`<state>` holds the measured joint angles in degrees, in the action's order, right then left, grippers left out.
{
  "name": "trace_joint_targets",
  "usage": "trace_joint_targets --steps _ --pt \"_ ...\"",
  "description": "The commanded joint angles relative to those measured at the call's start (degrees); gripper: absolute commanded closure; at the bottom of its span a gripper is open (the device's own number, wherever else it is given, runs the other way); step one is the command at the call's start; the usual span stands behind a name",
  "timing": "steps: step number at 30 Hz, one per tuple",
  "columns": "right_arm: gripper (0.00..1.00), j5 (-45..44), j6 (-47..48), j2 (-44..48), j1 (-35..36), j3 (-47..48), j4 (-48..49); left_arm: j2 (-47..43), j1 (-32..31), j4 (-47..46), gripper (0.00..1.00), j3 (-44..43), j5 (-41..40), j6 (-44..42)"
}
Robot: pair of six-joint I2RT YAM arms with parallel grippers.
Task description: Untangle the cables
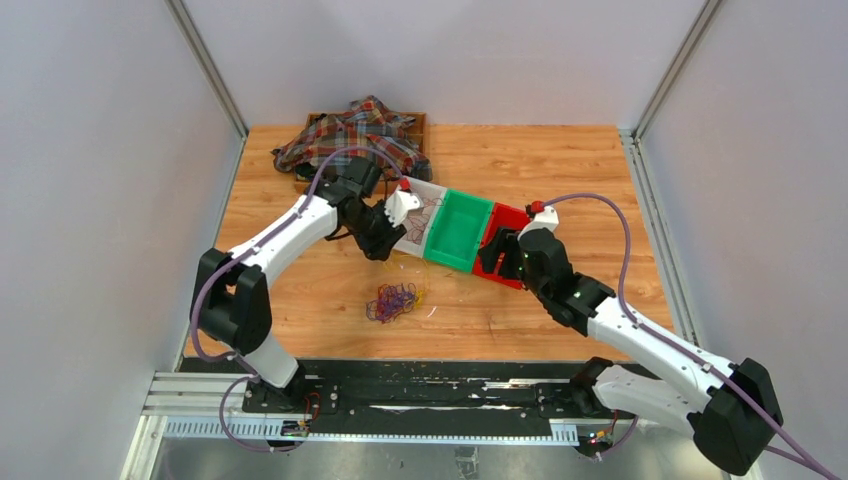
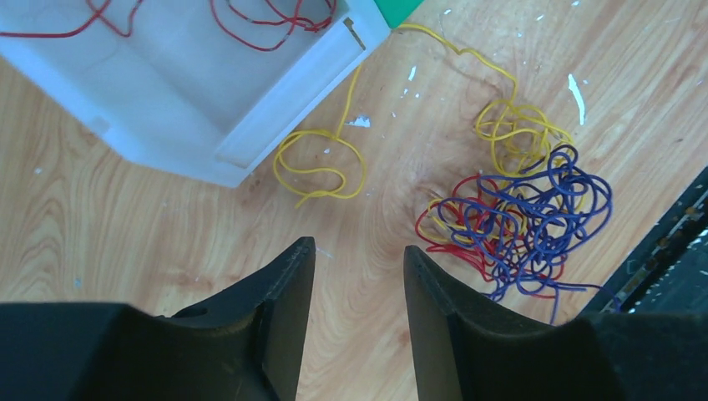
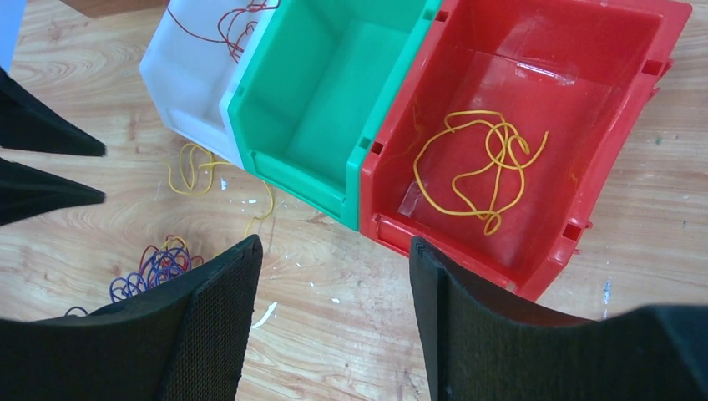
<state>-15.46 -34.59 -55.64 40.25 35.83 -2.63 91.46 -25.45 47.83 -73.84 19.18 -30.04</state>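
Tangle sits on tabletop, on near side of L hand, which is open and empty. R hand is open too, empty, by red bin. Best: pinch one outer yellow loop, lift slow, w/o dragging the clump.

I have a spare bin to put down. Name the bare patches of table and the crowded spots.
Free: the far right corner of the table, beyond the red bin; also the near strip between the tangle of cables and the right arm. Crowded: the middle, with the bin row, and the far left under the plaid cloth.
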Motion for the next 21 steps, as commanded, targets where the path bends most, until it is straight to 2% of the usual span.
trace_joint_targets --steps 1,8,14,21 --pt "0.35 -0.4 0.1 0.8 1.2 0.8 1.9 1.4 -0.2 -4.1 0.52 3.3 2.9 -8.5" --pt "0.38 -0.3 -0.8 2.4 1.5 -0.1 1.8 4.1 -0.2 -4.8 0.52 5.9 0.9 -24.4" --pt "0.41 0.2 -1.3 1.9 2.3 0.2 2.2 5.7 -0.1 -9.8 0.57 7.2 -0.3 -28.0" --pt "0.43 -0.3 -1.7 2.2 2.5 -0.1 2.1 6.2 -0.1 -10.9 0.59 10.3 -0.6 -31.9"
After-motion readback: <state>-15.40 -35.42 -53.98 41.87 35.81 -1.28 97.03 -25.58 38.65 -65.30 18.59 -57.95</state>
